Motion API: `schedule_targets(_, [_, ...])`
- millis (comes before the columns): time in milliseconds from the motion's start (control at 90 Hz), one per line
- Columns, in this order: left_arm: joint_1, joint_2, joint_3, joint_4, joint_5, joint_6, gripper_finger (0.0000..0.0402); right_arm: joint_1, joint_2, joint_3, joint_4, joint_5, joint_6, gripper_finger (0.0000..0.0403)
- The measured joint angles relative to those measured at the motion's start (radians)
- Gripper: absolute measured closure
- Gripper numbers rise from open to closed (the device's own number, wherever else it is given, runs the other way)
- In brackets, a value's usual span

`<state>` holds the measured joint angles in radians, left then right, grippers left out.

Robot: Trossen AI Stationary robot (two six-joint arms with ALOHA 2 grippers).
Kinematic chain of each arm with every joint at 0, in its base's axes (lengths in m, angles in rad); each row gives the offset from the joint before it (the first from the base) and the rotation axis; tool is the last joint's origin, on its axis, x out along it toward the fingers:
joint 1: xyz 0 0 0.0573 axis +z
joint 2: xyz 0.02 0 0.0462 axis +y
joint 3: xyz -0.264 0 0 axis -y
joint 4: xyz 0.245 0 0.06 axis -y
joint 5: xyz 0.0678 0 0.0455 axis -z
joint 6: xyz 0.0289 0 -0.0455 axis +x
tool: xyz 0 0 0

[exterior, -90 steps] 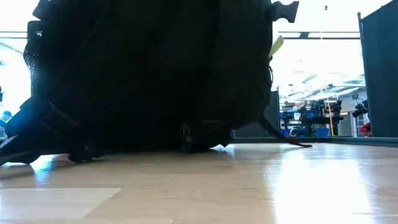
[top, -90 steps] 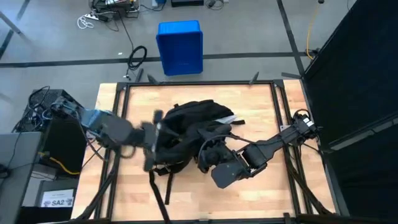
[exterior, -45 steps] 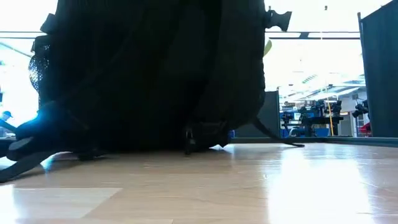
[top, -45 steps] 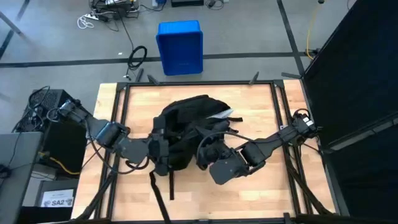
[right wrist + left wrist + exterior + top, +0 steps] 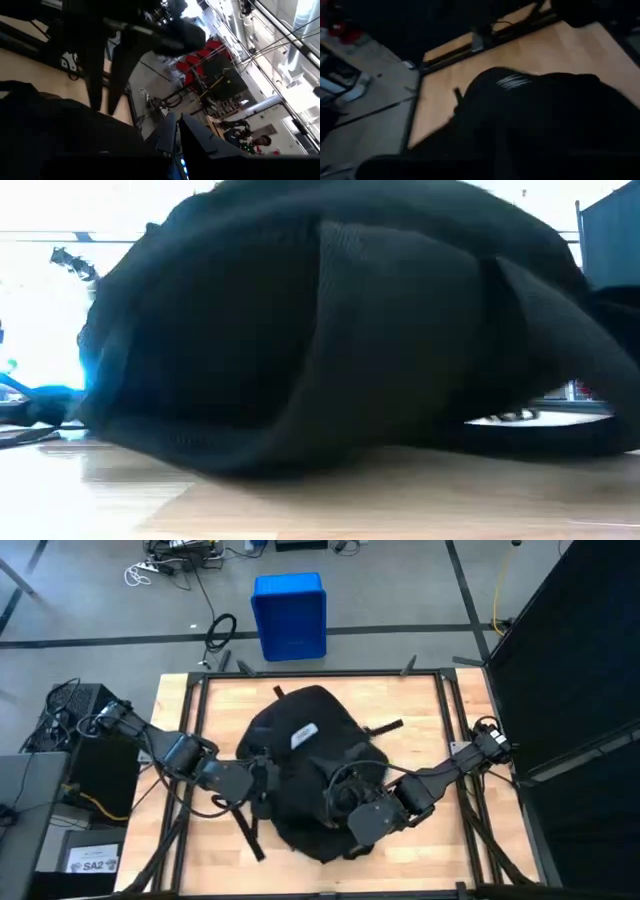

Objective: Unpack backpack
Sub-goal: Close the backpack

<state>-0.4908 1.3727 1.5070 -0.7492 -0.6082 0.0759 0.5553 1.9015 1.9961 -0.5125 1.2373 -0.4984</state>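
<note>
Both grippers, left gripper [image 5: 262,778] and right gripper [image 5: 340,802], are pressing into the backpack [image 5: 310,755]; their grip I cannot tell. It is now lying flat mid-desk [image 5: 420,720], label up, having toppled from upright, probably exposing the opening.

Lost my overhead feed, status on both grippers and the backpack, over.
Left gripper at backpack's left edge, right gripper on its near right. Backpack flat mid-table, white label up. Nothing else on table.
</note>
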Motion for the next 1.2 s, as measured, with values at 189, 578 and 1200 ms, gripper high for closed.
schedule_targets(189, [-0.01, -0.001, 0.0, -0.023, 0.004, -0.032, 0.04, 0.046, 0.0, 0.0, -0.154, -0.089, 0.104, 0.0402])
schedule_targets(578, [-0.186, 0.015, -0.189, 0.177, 0.019, -0.084, 0.0402, 0.146, 0.001, -0.186, -0.575, -0.558, 0.867, 0.039])
schedule_targets(1200, [-0.308, 0.485, -0.265, 0.603, 0.105, -0.027, 0.0217, 0.286, 0.01, -0.598, -0.263, -0.689, 1.17, 0.0181])
